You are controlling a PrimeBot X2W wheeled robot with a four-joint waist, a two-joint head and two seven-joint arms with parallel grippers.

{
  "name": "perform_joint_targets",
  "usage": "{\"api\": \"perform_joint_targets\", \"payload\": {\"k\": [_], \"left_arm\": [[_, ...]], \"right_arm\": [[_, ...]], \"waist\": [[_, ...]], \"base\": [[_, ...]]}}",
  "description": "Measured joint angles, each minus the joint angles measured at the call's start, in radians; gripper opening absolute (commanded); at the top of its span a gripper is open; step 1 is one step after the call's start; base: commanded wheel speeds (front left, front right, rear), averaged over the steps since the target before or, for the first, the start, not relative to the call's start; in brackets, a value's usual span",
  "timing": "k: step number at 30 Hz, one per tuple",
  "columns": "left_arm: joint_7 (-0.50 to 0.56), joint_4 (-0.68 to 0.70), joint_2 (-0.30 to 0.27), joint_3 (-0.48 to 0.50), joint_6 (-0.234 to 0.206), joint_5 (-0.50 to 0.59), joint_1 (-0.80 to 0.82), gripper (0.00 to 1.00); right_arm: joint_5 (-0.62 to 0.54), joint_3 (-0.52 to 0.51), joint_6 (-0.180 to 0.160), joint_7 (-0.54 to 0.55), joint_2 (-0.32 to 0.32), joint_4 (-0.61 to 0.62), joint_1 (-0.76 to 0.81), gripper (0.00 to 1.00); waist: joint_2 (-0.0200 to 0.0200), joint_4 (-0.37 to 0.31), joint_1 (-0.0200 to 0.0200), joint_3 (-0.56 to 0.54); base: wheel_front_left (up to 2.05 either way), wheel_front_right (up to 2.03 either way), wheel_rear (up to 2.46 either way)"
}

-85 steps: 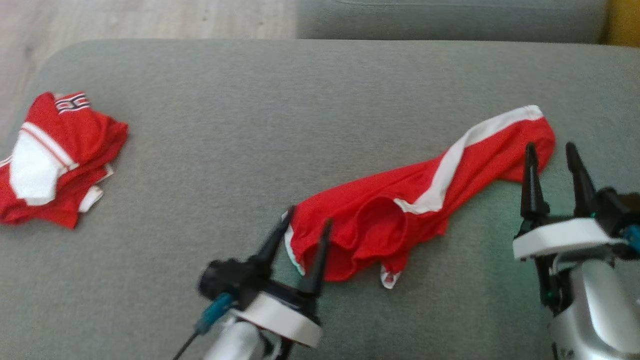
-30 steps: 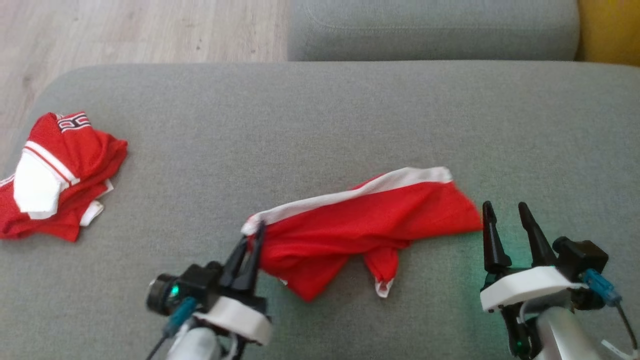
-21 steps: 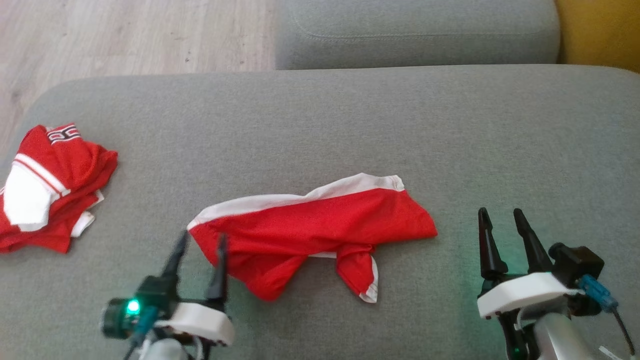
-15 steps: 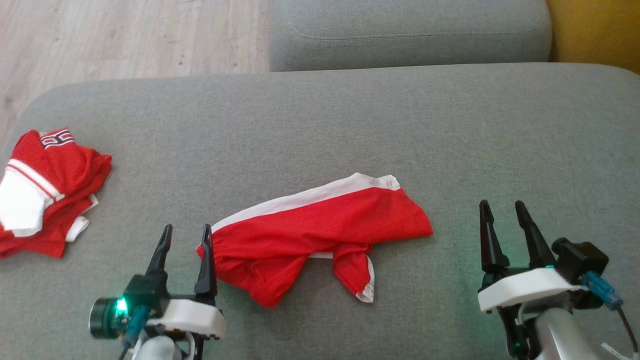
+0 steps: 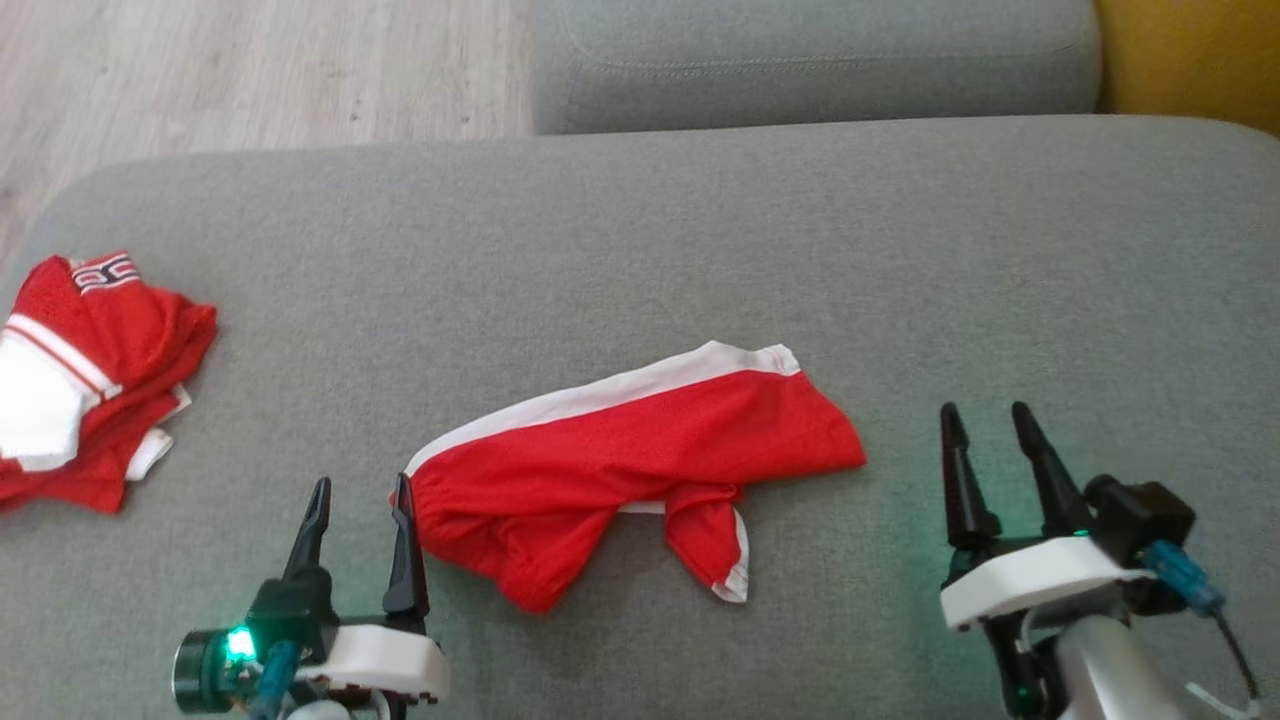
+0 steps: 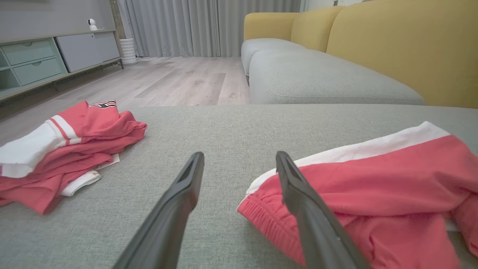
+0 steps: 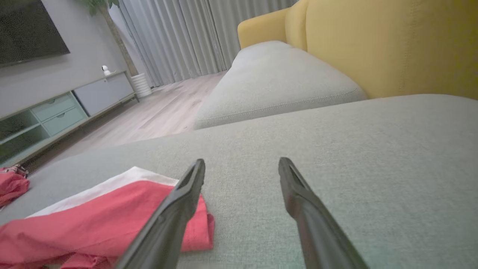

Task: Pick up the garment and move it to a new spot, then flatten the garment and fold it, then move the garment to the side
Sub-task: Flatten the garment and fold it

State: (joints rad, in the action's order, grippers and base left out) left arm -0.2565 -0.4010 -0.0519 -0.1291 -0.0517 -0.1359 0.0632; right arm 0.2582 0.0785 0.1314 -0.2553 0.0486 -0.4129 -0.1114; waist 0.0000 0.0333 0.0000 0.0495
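Before me lies a grey couch (image 5: 700,230) with a yellow back (image 6: 403,45). Beyond it I see pale wood floor (image 6: 179,78), grey curtains (image 6: 179,26) and a low cabinet (image 6: 37,59).

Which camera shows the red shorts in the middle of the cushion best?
The head view: the red shorts show end to end. The left wrist view has one end, partly behind one of the fingers; the right wrist view catches the other end, cut off.
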Motion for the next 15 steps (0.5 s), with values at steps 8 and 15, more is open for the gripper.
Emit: {"api": "perform_joint_targets", "payload": {"k": [8,15], "left_arm": [[0.000,0.007,0.001,-0.042,0.017,0.003,0.023,1.00],[0.000,0.011,0.003,-0.126,0.007,-0.040,0.036,1.00]], "right_arm": [[-0.067,0.043,0.000,0.000,0.000,-0.163,-0.121,1.00],[-0.164,0.026,0.000,0.061,0.002,-0.363,-0.328,1.00]], "waist": [[0.0000,0.058,0.0001,0.050],[0.0000,0.142,0.0002,0.105]], "base": [[0.00,0.00,0.00],[0.00,0.00,0.00]]}}
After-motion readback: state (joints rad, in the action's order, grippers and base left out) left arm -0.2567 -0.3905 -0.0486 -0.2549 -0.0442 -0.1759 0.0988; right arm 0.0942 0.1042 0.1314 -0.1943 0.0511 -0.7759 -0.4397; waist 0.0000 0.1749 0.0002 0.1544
